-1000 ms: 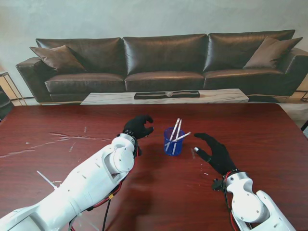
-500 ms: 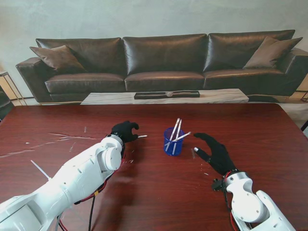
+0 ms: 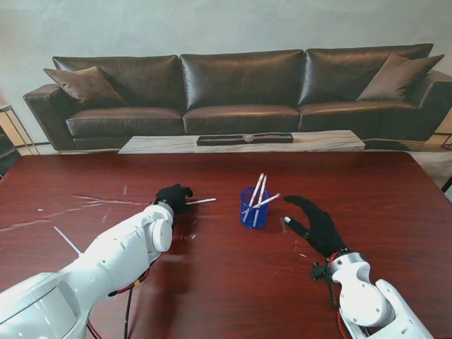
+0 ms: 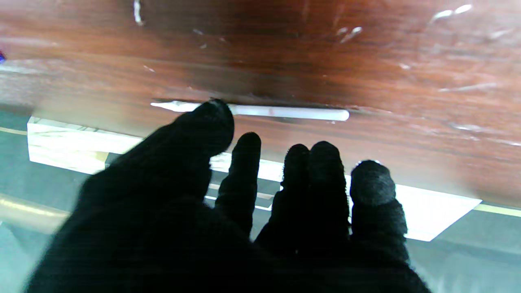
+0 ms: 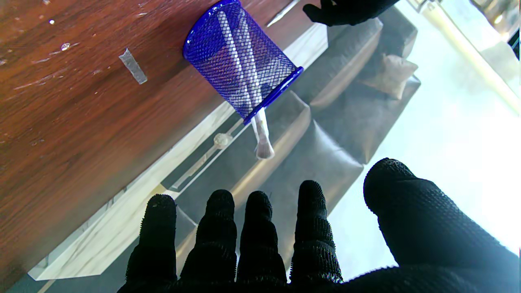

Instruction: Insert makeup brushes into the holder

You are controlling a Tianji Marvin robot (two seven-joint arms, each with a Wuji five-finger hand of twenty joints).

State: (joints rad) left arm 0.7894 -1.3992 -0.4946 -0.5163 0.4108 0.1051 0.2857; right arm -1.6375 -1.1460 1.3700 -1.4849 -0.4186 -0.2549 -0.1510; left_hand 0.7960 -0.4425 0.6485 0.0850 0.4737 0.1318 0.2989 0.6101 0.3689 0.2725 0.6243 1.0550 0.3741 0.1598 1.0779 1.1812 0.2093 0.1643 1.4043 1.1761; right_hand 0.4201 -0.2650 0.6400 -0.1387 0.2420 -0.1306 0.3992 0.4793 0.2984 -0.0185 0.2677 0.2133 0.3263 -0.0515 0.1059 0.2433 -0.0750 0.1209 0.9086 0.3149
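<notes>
A blue mesh holder [image 3: 254, 207] [image 5: 240, 61] stands mid-table with three white brushes [image 3: 258, 191] [image 5: 262, 138] leaning in it. One more white brush [image 3: 201, 201] [image 4: 285, 112] lies flat on the dark red table, left of the holder. My left hand [image 3: 174, 196] [image 4: 244, 203] hovers low at that brush's left end. Its fingers are spread, and its thumb tip overlaps the handle in the left wrist view. I see no grip on the brush. My right hand [image 3: 314, 222] [image 5: 285, 244] rests to the right of the holder, fingers spread and holding nothing.
A scrap of tape [image 3: 284, 224] [image 5: 133, 66] lies between the holder and my right hand. Pale scratches [image 3: 92, 201] mark the table's left part. A thin white stick [image 3: 67, 240] shows beside my left forearm. A low marble table [image 3: 240, 142] and a leather sofa [image 3: 240, 92] stand beyond the far edge.
My left hand has pulled back leftward from the holder and dropped toward the table. More of the lying brush now shows beside its fingers. The right hand has stayed still.
</notes>
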